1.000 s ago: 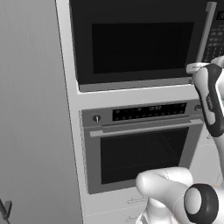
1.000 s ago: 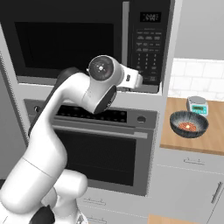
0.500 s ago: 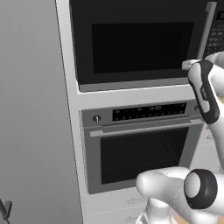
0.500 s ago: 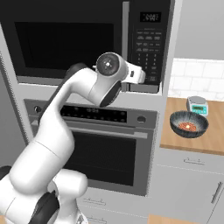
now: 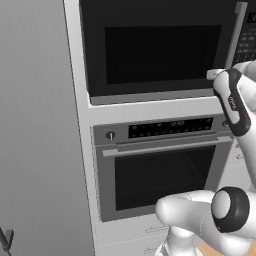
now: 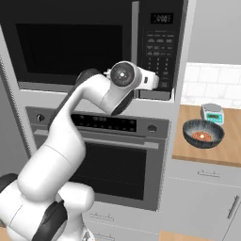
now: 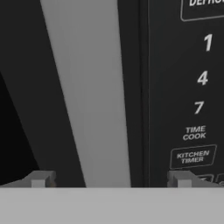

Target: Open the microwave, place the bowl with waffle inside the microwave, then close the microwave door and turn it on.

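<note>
The microwave [image 6: 94, 44] takes up the upper left of the right base view, black and built into the wall unit, and its microwave door [image 5: 157, 47] is shut, dark window across the top of the left base view. Right under it sits the silver-fronted oven [image 6: 110, 157], door closed too. The white arm [image 6: 61, 150] climbs from the lower left of the right base view and bends up so the hand sits in front of the microwave's lower right corner. In the hand view the grey bar handle [image 7: 89, 94] runs top to bottom through the middle, with the keypad [image 7: 197, 87] along the right side. The pincer [image 7: 109, 179] is spread wide at the bottom of the hand view, one tip on each side of the handle, gripping nothing. Over at mid right of the right base view, the bowl [image 6: 203, 133] with the waffle in it sits on the wooden bench [image 6: 226, 150], just below a small kitchen scale [image 6: 212, 113].
</note>
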Motion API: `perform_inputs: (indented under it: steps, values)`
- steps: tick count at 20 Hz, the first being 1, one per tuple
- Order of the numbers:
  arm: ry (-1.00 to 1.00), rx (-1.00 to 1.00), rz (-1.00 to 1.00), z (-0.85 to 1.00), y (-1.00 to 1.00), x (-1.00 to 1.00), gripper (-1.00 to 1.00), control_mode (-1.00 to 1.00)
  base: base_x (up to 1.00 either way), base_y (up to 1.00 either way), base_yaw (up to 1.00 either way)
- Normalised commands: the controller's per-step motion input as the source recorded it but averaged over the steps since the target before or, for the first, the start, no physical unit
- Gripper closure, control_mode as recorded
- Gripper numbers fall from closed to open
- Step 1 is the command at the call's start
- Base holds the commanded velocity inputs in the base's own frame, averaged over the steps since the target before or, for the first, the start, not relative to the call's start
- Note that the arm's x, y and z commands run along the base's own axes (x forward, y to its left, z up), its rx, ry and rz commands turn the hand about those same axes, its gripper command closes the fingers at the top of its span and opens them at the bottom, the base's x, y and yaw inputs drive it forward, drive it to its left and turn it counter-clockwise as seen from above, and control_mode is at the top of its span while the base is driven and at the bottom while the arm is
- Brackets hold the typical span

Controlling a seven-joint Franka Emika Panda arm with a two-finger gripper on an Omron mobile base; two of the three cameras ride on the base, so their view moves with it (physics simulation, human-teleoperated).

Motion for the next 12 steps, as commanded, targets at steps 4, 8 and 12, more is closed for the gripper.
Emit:
perform_inputs:
  steps: [4,8,12]
  values:
    - [-0.10,0.00,0.01,-0.30,0.00,0.62,-1.00,-1.00,0.00,0.00,0.00]
    - [-0.15,0.00,0.04,-0.48,0.00,0.79,1.00,-1.00,0.00,0.00,0.00]
    - [-0.16,0.00,0.01,-0.25,0.16,0.74,1.00,-1.00,0.00,0.00,0.00]
